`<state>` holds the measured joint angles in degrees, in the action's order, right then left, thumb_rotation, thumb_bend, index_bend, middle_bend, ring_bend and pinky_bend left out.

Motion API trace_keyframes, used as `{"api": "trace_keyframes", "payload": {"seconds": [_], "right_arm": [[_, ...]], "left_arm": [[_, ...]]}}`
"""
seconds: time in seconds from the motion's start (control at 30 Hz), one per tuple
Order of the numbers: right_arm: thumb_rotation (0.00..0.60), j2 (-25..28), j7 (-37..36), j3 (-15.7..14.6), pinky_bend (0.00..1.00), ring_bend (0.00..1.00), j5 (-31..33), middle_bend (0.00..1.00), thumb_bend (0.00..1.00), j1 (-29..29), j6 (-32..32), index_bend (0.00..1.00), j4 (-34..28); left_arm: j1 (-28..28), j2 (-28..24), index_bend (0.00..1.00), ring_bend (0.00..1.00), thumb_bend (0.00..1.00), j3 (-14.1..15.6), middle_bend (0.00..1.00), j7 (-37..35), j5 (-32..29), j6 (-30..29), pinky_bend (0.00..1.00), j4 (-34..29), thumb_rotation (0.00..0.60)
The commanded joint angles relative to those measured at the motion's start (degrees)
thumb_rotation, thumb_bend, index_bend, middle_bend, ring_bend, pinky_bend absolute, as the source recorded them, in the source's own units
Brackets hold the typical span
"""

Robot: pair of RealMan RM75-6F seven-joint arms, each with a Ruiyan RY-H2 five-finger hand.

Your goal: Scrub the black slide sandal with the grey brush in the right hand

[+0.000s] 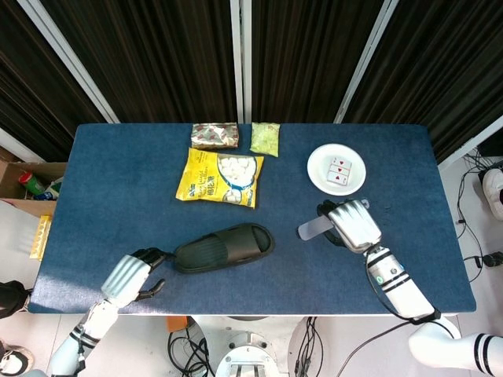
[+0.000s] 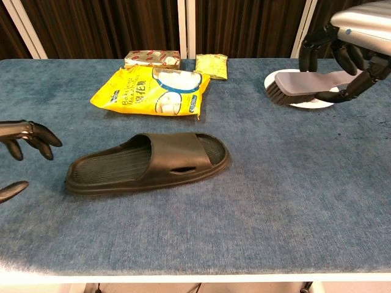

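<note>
Right robot hand (image 1: 351,224) grasps grey brush (image 2: 303,84) above desk (image 1: 118,196), right of black sandal (image 1: 224,247); left robot hand (image 1: 130,275) released, fingers apart, near sandal's left end.

In your chest view the right hand (image 2: 351,36) is cropped by the upper right frame edge and the grey brush (image 2: 305,82) covers most of the white plate (image 2: 317,102), while your left hand (image 2: 21,143) is cut off at the left edge.
</note>
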<state>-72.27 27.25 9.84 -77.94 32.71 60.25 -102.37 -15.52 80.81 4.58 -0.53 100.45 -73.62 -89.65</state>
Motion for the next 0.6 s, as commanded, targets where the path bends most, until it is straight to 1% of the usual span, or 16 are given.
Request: {"api": "trace_keyframes", "payload": {"seconds": [0.03, 0.13, 0.23, 0.37, 0.6], "right_arm": [[0.600, -2.05, 5.28, 1.92, 0.71, 0.68, 4.94, 0.76, 0.48, 3.46, -2.99, 0.94, -2.36], [0.600, -3.46, 8.33, 2.46, 0.71, 0.68, 9.93, 0.76, 0.48, 6.10, -5.60, 0.95, -3.93], [0.600, -4.58, 11.06, 2.71, 0.71, 0.68, 13.45, 0.76, 0.48, 8.42, -7.02, 0.95, -4.39], [0.600, -7.03, 15.13, 2.84, 0.71, 0.68, 17.32, 0.76, 0.48, 11.58, -7.09, 0.95, -4.08], [0.600, -10.48, 18.52, 2.68, 0.71, 0.68, 22.53, 0.76, 0.50, 16.02, -7.24, 0.95, -3.11]], "left_arm": [[-1.89, 1.88, 0.27, 0.29, 0.41, -0.42, 0.35, -0.14, 0.72, 1.95, 0.40, 1.16, 0.600], [-3.78, 3.63, 0.26, 0.29, 0.41, -1.03, 0.35, 0.17, 0.50, 4.01, 0.40, 2.29, 0.600], [-5.10, 4.86, 0.26, 0.29, 0.42, -1.48, 0.35, 0.29, -0.05, 5.53, 0.40, 2.94, 0.600], [-6.66, 6.32, 0.26, 0.29, 0.45, -1.71, 0.35, 0.17, -0.70, 7.17, 0.40, 3.62, 0.600], [-7.85, 8.39, 0.26, 0.29, 0.45, -1.35, 0.35, -0.41, -2.27, 8.73, 0.40, 6.09, 0.600]]}}
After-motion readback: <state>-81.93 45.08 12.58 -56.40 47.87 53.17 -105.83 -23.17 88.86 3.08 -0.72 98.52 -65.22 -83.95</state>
